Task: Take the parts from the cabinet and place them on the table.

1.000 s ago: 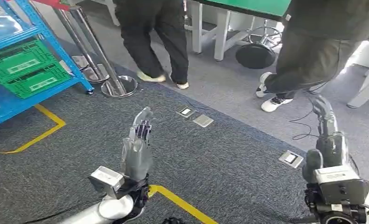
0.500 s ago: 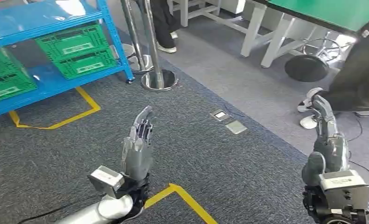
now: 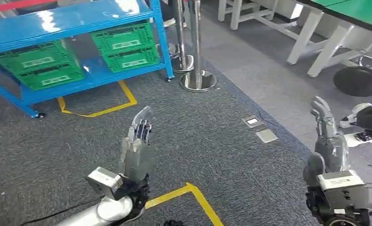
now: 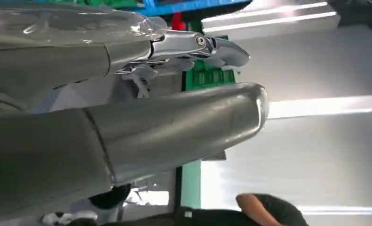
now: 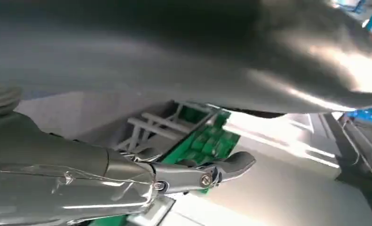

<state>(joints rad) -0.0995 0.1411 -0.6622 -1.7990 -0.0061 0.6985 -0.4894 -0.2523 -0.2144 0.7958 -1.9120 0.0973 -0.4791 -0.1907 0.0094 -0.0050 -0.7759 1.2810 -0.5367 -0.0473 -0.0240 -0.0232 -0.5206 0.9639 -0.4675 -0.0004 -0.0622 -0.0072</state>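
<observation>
The blue cabinet [image 3: 80, 21] stands at the upper left of the head view, with green crates [image 3: 122, 44] on its lower shelf. My left hand [image 3: 137, 146] is raised over the grey carpet, fingers straight and apart, holding nothing. My right hand [image 3: 329, 141] is raised at the right, fingers extended, holding nothing too. In the left wrist view the left hand [image 4: 127, 103] shows its thumb and fingers stretched out. The right hand [image 5: 174, 174] looks the same in the right wrist view. The green-topped table [image 3: 358, 9] stands at the upper right.
Two chrome posts [image 3: 195, 42] with round bases stand right of the cabinet. Yellow tape lines [image 3: 188, 193] mark the carpet. Floor sockets [image 3: 259, 128] lie in the middle right. A black stool base [image 3: 360, 80] and a person's shoe [image 3: 358, 113] are at the right.
The whole view has swung: the cabinet and posts have slid rightward into the picture and the people have moved mostly out of it. Both hands keep the same raised, empty pose.
</observation>
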